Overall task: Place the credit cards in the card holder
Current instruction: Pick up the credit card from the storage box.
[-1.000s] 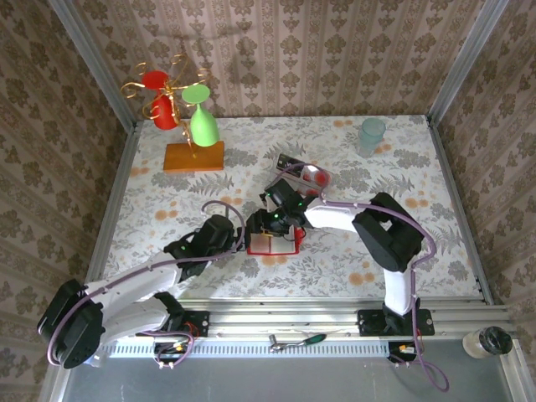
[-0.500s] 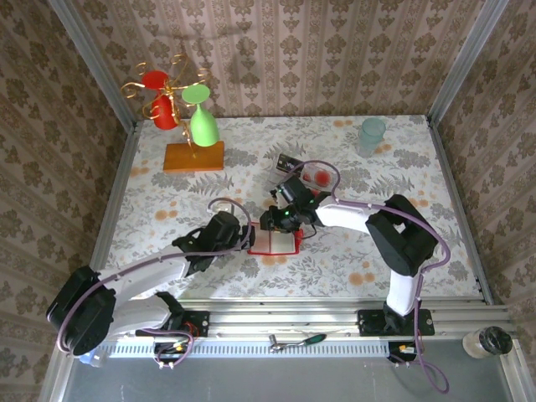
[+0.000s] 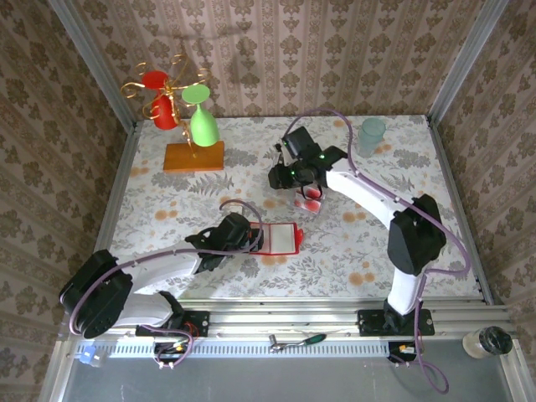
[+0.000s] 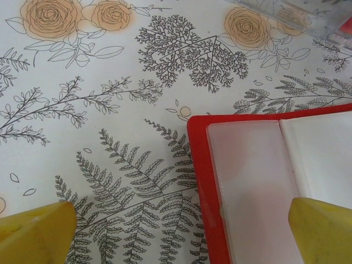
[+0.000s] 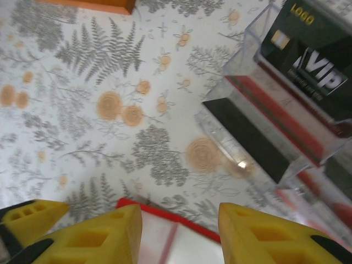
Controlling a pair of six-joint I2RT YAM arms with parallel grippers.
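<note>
The black rectangular card [image 5: 316, 66] lettered VIP stands tilted in a clear plastic compartment tray [image 5: 242, 151], ahead and to the right of the right tool [image 5: 179, 215] in its wrist view. A whitish card with a red round blotch [image 3: 311, 194] sits in the same tray, just beside that tool when seen from above. The right tool's yellow fingers [image 5: 110, 236] stand apart with nothing between them.

The bright-red square folding card holder [image 4: 201, 165] lies open and flat on the flower-printed worktop [image 4: 82, 82], close in front of the tray, with its pale inner pockets facing up. The left tool [image 4: 179, 234] is spread wide and sits low at the holder's left edge. One of its yellow fingers is over bare cloth and the other over the pale pocket, and it grips nothing.

Far from both tools, at the back of the worktop, a gold wire stand on an orange block [image 3: 193, 156] carries red and green cups. A pale green tumbler [image 3: 372, 134] stands beyond the right tool.
</note>
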